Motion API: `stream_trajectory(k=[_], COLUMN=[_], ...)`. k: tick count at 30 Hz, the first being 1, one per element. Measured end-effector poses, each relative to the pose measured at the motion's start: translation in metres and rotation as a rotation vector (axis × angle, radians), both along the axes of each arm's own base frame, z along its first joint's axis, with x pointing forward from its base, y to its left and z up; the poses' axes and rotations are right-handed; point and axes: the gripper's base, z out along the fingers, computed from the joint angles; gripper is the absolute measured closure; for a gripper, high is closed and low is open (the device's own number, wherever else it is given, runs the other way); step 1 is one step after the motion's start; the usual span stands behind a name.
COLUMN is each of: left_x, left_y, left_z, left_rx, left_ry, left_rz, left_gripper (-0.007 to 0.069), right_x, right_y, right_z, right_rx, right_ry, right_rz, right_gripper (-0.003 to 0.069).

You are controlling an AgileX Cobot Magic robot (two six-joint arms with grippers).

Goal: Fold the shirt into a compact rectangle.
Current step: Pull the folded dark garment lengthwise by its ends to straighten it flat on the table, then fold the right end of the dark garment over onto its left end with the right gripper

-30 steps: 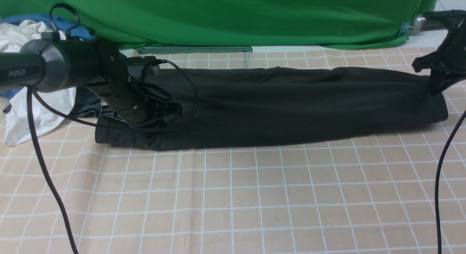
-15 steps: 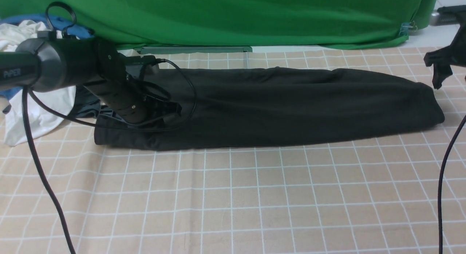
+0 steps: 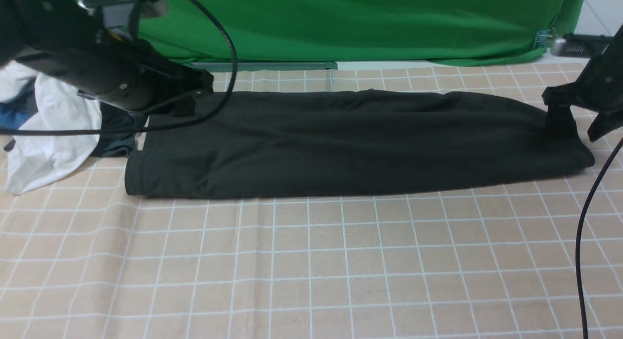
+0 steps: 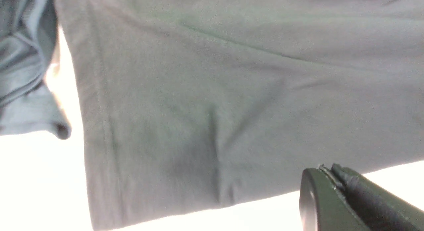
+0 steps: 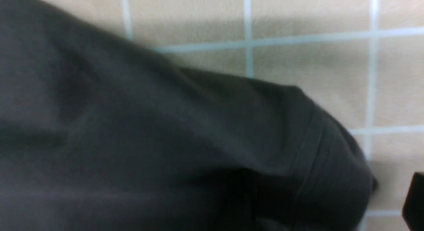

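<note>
Beige checked tablecloth [image 3: 311, 271] lies nearest to me, its white grid lines running out toward the shirt [image 3: 340, 144]. That black shirt lies flat across the middle of the cloth as one long folded band, reaching from my left side to my right, its near edge almost straight.

At its right end my right gripper [image 3: 577, 130] stands with its fingers spread wide and nothing between them. One finger [image 3: 559, 120] comes down on or just in front of the shirt's end, I cannot tell which. The other hangs just past the fabric, over the tablecloth. My right wrist view shows that rounded end with its stitched hem resting on the checks.

On the left, my left gripper [image 3: 202, 83] hovers above the shirt's left end, lifted off it. Its fingers [image 4: 318, 198] are pressed together with no cloth seen between them, and the left wrist view shows the shirt's hemmed edge below.

Beside that left end lies a dark grey garment [image 3: 117, 142], touching a white garment [image 3: 48, 134]. Green backdrop [image 3: 340, 23] closes the far side.
</note>
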Motion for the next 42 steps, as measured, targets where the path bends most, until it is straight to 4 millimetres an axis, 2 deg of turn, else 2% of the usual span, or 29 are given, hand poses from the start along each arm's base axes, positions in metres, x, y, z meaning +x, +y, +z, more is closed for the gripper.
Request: stream_trajectory(k=[3, 5, 7, 8, 9, 10, 11, 15, 18, 20, 21, 22, 26, 29, 32, 36, 37, 39, 40, 41, 42], left_x=[-0.018, -0.028, -0.036, -0.037, -0.041, -0.043, -0.045, -0.053, -0.057, -0.059, -0.060, -0.060, -0.060, -0.061, -0.061, -0.061, -0.061, -0.061, -0.061, -0.061, -0.061], left_y=[0.003, 0.005, 0.006, 0.006, 0.007, 0.007, 0.008, 0.009, 0.010, 0.010, 0.010, 0.010, 0.010, 0.010, 0.010, 0.010, 0.010, 0.010, 0.009, 0.009, 0.009], left_z=[0.011, 0.015, 0.020, 0.022, 0.026, 0.029, 0.032, 0.041, 0.045, 0.048, 0.047, 0.048, 0.048, 0.048, 0.048, 0.048, 0.048, 0.047, 0.047, 0.047, 0.047], left_rx=[-0.007, -0.009, -0.012, -0.013, -0.015, -0.017, -0.019, -0.019, -0.019, -0.025, -0.026, -0.030, -0.033, -0.034, -0.033, -0.037, -0.038, -0.041, -0.042, -0.045, -0.045], left_ry=[-0.028, -0.040, -0.054, -0.059, -0.074, -0.083, -0.094, -0.117, -0.127, -0.131, -0.129, -0.129, -0.123, -0.121, -0.121, -0.119, -0.119, -0.116, -0.115, -0.114, -0.114], left_rz=[0.002, 0.001, 0.001, 0.001, 0.001, 0.001, 0.001, -0.002, -0.004, 0.000, 0.002, 0.006, 0.009, 0.010, 0.009, 0.011, 0.011, 0.011, 0.011, 0.011, 0.011], left_gripper=[0.0606, 0.0606, 0.0606, 0.0606, 0.0606, 0.0606, 0.0606, 0.0606, 0.0606, 0.0606, 0.0606, 0.0606, 0.0606, 0.0606, 0.0606, 0.0606, 0.0606, 0.0606, 0.0606, 0.0606, 0.0606], right_x=[0.001, 0.002, 0.003, 0.003, 0.003, 0.003, 0.003, -0.002, -0.009, -0.017, -0.017, -0.022, -0.030, -0.032, -0.031, -0.026, -0.026, -0.027, -0.027, -0.029, -0.030], right_y=[0.002, 0.003, 0.004, 0.004, 0.005, 0.005, 0.005, -0.004, -0.016, -0.025, -0.026, -0.026, -0.015, 0.004, 0.034, 0.100, 0.110, 0.149, 0.159, 0.183, 0.194], right_z=[-0.008, -0.007, -0.007, -0.008, -0.008, -0.008, -0.006, 0.010, 0.039, 0.069, 0.072, 0.089, 0.120, 0.135, 0.147, 0.154, 0.155, 0.157, 0.157, 0.157, 0.157], right_rx=[0.021, 0.042, 0.060, 0.065, 0.072, 0.073, 0.064, -0.033, -0.118, -0.160, -0.162, -0.161, -0.080, 0.006, 0.098, 0.231, 0.242, 0.279, 0.287, 0.310, 0.320], right_ry=[0.010, 0.001, -0.006, -0.006, -0.010, -0.011, -0.011, -0.015, -0.054, -0.108, -0.112, -0.149, -0.231, -0.280, -0.318, -0.371, -0.377, -0.405, -0.413, -0.433, -0.440], right_rz=[0.012, 0.028, 0.050, 0.055, 0.068, 0.071, 0.078, 0.067, 0.042, 0.020, 0.017, 0.005, -0.008, 0.007, 0.051, 0.150, 0.163, 0.214, 0.232, 0.269, 0.284], right_gripper=[0.0060, 0.0140, 0.0255, 0.0287, 0.0436, 0.0508, 0.0538, 0.0534, 0.0535, 0.0535, 0.0535, 0.0535, 0.0535, 0.0535, 0.0535, 0.0535, 0.0535, 0.0535, 0.0535, 0.0535, 0.0535])
